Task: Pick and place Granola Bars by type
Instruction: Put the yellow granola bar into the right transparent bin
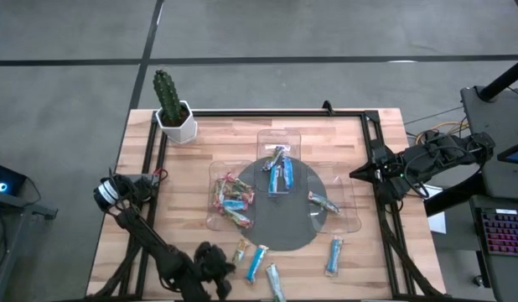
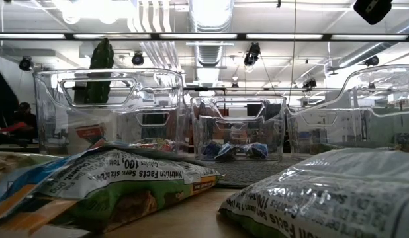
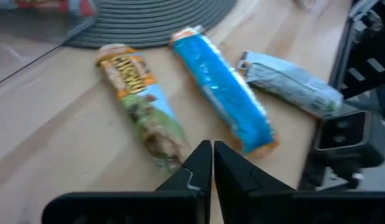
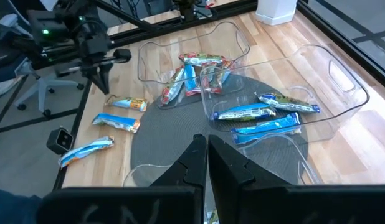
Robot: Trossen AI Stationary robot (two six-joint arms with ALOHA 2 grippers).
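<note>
Three clear plastic trays sat around a dark round mat [image 1: 286, 220] on the wooden tabletop [image 1: 360, 268]. The tray nearest the cactus [image 1: 168, 94] side, the left tray [image 1: 214, 201], held a heap of red-and-green wrapped granola bars [image 1: 230, 201]. The far tray [image 1: 280, 138] held blue bars [image 1: 280, 174] with a green-wrapped one on top. The right tray [image 1: 347, 210] held a single bar [image 1: 323, 202]. Loose on the tabletop by the near edge lay an orange-and-green bar [image 3: 142, 106], a blue bar [image 3: 223, 90] just beside it, a silvery-blue bar [image 3: 291, 82] and, well apart, another blue bar [image 1: 334, 255]. The left gripper [image 3: 212, 163] hovered just over the orange-and-green bar, fingers clenched together, grasping nothing. The right gripper [image 4: 207, 154] waited at the tabletop's right edge, fingers likewise closed and empty.
</note>
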